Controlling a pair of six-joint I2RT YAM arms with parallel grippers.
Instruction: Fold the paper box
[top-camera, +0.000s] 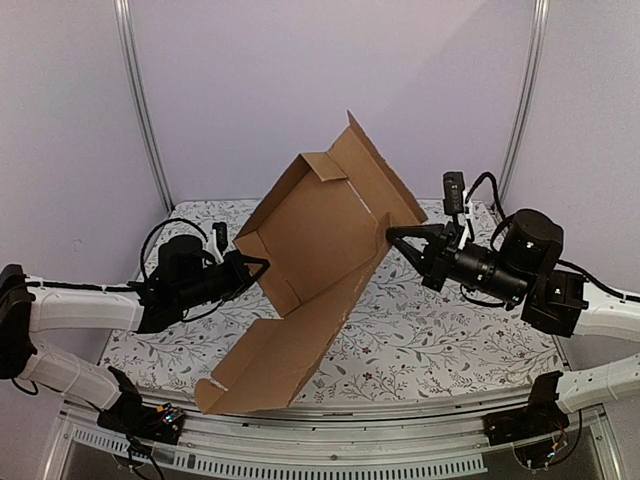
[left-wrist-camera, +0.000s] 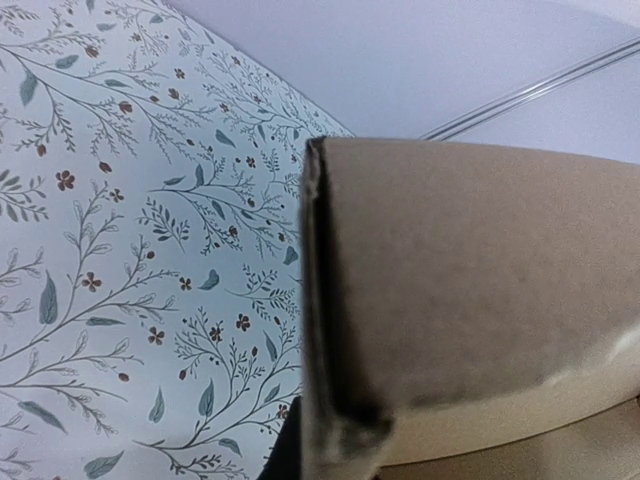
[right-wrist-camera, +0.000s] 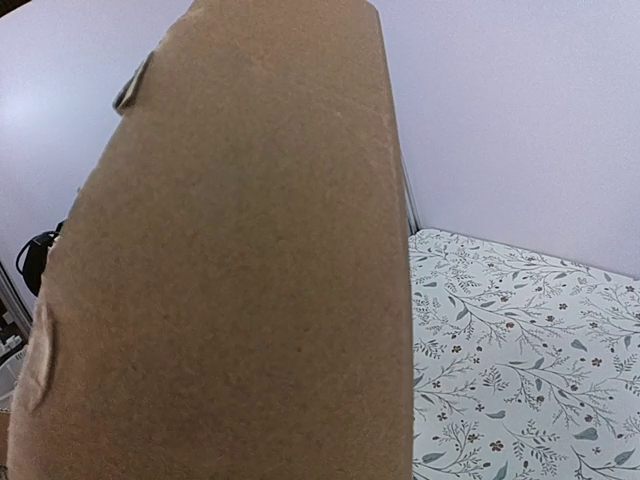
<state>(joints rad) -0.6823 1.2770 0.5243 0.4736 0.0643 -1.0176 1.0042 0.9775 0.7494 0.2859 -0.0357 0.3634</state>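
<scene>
Above a floral-print surface, backed by a lilac wall, the left end effector and right end effector are pinching opposite edges of the paper box, jaws nearly closed, holding it tilted between them, likely steadying it for folding its flaps.

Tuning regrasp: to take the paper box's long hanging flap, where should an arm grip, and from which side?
Probably pinch the lid flap at its low free end, coming from the near side. The paper box hangs tilted between the left gripper and right gripper, both shut on its sides, so that flap slopes down toward the near edge, end exposed.
</scene>
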